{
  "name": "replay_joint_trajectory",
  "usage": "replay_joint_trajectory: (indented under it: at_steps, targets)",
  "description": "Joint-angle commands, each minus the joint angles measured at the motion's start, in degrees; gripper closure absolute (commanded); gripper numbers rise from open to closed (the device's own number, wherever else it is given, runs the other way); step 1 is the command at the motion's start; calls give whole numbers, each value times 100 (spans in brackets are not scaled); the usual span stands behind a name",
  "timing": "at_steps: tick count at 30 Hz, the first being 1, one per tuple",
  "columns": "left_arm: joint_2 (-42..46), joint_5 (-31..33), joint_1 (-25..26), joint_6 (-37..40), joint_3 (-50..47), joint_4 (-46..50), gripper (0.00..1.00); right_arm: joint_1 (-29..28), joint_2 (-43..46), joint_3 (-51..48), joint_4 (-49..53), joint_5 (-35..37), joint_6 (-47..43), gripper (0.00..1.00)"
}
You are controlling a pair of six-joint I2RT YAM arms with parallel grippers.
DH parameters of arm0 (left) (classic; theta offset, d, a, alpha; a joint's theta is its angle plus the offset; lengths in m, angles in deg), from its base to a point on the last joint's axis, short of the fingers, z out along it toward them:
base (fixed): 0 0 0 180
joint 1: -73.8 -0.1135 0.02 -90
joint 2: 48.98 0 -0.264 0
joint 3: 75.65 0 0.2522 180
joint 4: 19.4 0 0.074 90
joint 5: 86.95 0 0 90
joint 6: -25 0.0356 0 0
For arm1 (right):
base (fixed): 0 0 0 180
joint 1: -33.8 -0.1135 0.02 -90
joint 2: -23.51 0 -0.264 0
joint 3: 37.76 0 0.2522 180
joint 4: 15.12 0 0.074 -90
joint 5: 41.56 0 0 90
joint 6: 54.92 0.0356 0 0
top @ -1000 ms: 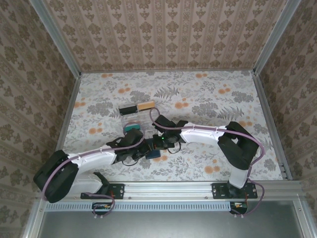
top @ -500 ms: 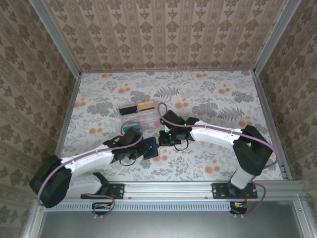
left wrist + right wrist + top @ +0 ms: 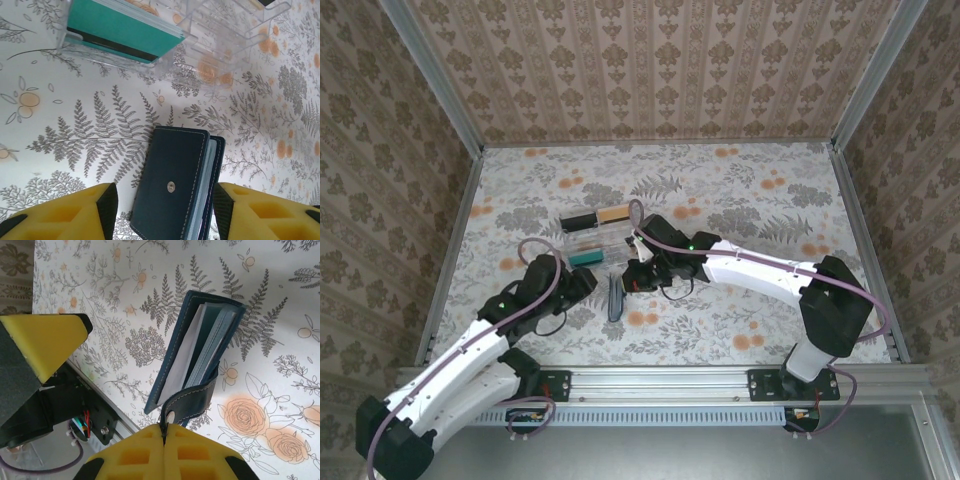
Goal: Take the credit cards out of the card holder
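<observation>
Item 1, right gripper [image 3: 164, 432]: jaws fully closed, pads pinching the snap tab of the card holder [image 3: 200, 355].

Item 2, left gripper [image 3: 165, 202]: jaws parted to about middle width. One yellow finger [image 3: 65, 215] stands on each side of the card holder and neither touches it; nothing is held.

Item 3, card holder: dark navy. It hangs in the air from the right gripper, leaves slightly parted, showing grey-blue pockets and a pale sheet inside. Whether any card sits in those pockets cannot be told. From above it lies between the two grippers, just on the near side of the clear tray [image 3: 605, 240] and apart from it.

Item 4, room: floral tabletop lies open on the far and right sides, out to the aluminium rails [image 3: 865, 240]. The table's near edge is close behind the card holder.

Item 5, clear tray: compartmented. A teal block [image 3: 120, 30] with a dark stripe sits in the near compartment. At the far end lie one black block [image 3: 578, 221] and one tan block [image 3: 613, 213], side by side.
</observation>
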Motion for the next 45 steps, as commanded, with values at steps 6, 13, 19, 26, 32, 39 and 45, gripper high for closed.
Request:
replay_joint_trajectory:
  at_steps: [6,13,19,26,32,39,45]
  targets:
    - [14,-19,-54,271,-111,225,43,0,161,187,431,132,-108,100]
    - [-3,-33,-62,328,-113,163,43,-89,-118,895,513,12,-188,100]
    - [28,-111,-63,412,-66,289,43,-38,60,282,462,309,-131,100]
    - [-19,-241,-63,492,-77,122,44,445,677,-614,1007,1262,-273,100]
    - [-415,-486,-38,611,-2,-225,44,872,604,-938,1609,2091,-647,100]
    - [-1130,-974,192,724,56,-1069,51,909,149,-992,1417,2112,-747,100]
    - [-1980,-1195,488,646,138,-1834,57,913,-7,-1080,1264,2084,-659,100]
